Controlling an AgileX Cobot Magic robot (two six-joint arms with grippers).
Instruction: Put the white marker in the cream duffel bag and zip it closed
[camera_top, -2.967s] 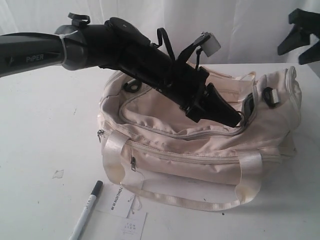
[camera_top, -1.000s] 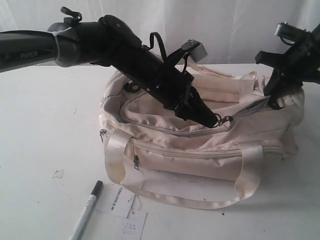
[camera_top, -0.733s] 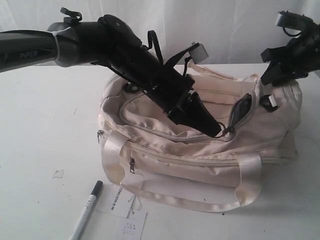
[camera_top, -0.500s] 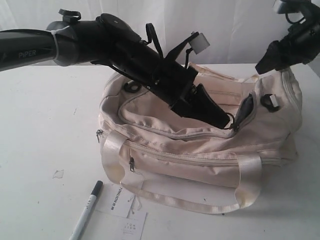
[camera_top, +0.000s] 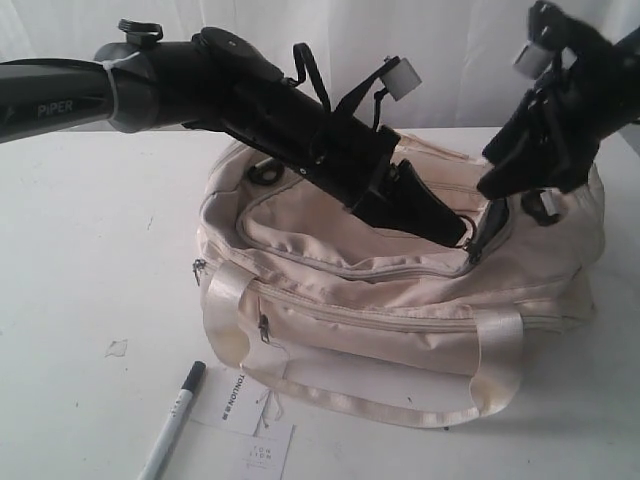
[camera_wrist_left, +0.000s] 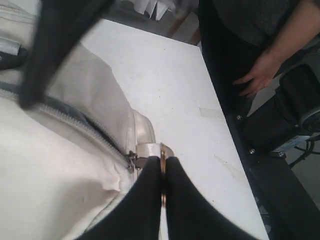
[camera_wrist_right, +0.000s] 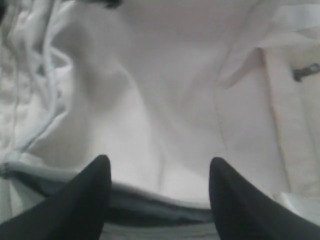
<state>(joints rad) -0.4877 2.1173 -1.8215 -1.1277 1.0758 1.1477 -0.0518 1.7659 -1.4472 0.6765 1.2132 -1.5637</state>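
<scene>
The cream duffel bag (camera_top: 400, 310) lies on the white table, its top zipper partly open near the right end as a dark slit (camera_top: 490, 225). My left gripper (camera_top: 462, 237) reaches across the bag and is shut on a thin metal ring (camera_wrist_left: 162, 156) beside the zipper's end. In the left wrist view the ring hangs from a cream strap loop (camera_wrist_left: 152, 149). My right gripper (camera_top: 510, 185) hovers open just above the bag's right end, nothing between its fingers (camera_wrist_right: 102, 172). The white marker (camera_top: 172, 418) lies on the table in front of the bag's left corner.
White paper tags (camera_top: 240, 400) lie next to the marker. A person's hand (camera_wrist_left: 255, 75) and dark equipment stand beyond the table edge in the left wrist view. A grey zipper pull (camera_top: 265, 328) hangs on the bag's front.
My right gripper let go of the bag's right end, opened, rose, then came down to the left over the slit. The left gripper kept its grip and shifted slightly right.
</scene>
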